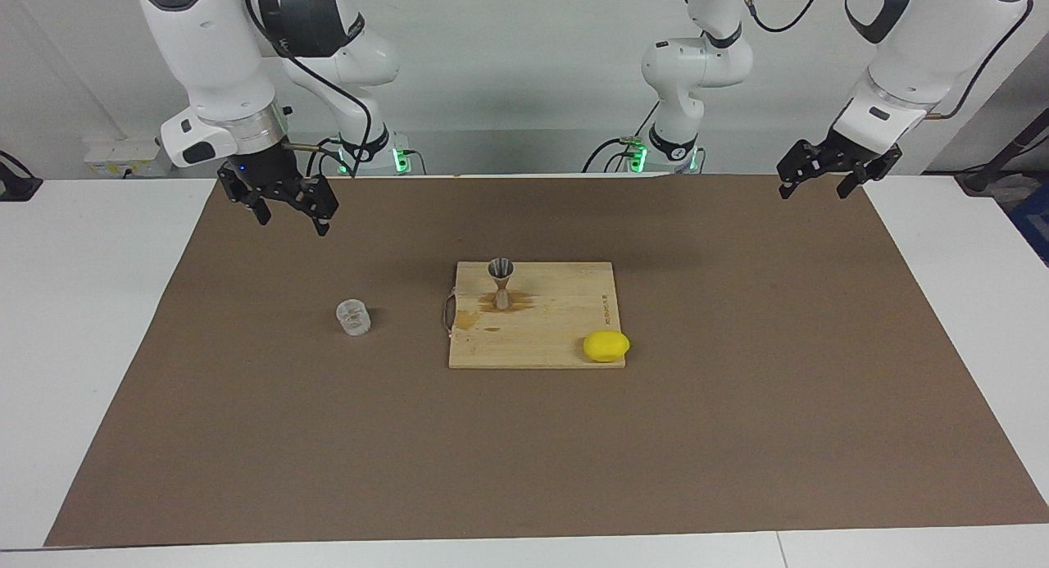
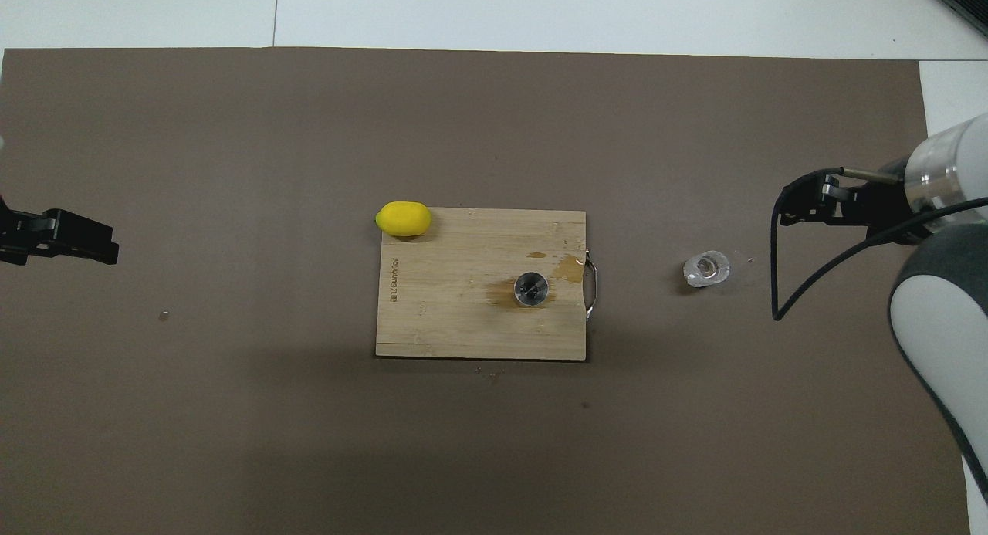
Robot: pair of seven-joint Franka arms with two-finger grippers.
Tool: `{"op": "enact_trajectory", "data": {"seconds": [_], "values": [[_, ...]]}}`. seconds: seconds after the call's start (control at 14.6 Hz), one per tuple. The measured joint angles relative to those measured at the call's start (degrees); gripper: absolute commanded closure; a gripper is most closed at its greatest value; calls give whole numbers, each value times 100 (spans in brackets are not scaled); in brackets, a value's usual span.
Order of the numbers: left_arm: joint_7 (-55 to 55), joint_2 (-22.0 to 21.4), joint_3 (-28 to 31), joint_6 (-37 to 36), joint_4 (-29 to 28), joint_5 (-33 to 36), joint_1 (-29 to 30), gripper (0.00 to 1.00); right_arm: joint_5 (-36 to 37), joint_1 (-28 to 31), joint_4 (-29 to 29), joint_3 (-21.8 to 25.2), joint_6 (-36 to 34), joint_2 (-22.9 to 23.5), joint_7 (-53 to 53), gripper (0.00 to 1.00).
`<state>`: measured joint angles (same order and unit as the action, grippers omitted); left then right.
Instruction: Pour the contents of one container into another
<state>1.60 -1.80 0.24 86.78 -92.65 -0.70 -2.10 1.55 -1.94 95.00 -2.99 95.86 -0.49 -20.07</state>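
The small clear plastic cup (image 1: 353, 316) stands upright on the brown mat, beside the cutting board toward the right arm's end; it also shows in the overhead view (image 2: 706, 268). The silvery hourglass jigger (image 1: 501, 283) stands upright on the wooden cutting board (image 1: 565, 306), near its handle end, and shows from above in the overhead view (image 2: 532, 289). My right gripper (image 1: 293, 224) is open and empty, raised over the mat, apart from the cup. My left gripper (image 1: 813, 193) is open and empty, raised over the mat's edge at the left arm's end, and waits.
A yellow lemon (image 1: 606, 346) lies at the board's corner farthest from the robots, toward the left arm's end. The board (image 2: 463, 319) has wet stains around the jigger and a metal handle (image 2: 590, 284). The brown mat (image 1: 524, 453) covers most of the white table.
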Motion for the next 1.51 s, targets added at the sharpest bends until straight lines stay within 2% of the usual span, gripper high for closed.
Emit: {"op": "enact_trajectory", "data": {"seconds": [0.21, 0.62, 1.51], "values": [[-1, 0, 0, 14, 0, 0, 0, 0, 0, 15, -377, 60, -478, 144, 13, 1], [-1, 0, -1, 19, 0, 0, 0, 0, -4, 88, -423, 67, -779, 184, 146, 1], [-2, 0, -3, 23, 0, 0, 0, 0, -76, 85, -195, 53, -569, 158, 370, 1]]}}
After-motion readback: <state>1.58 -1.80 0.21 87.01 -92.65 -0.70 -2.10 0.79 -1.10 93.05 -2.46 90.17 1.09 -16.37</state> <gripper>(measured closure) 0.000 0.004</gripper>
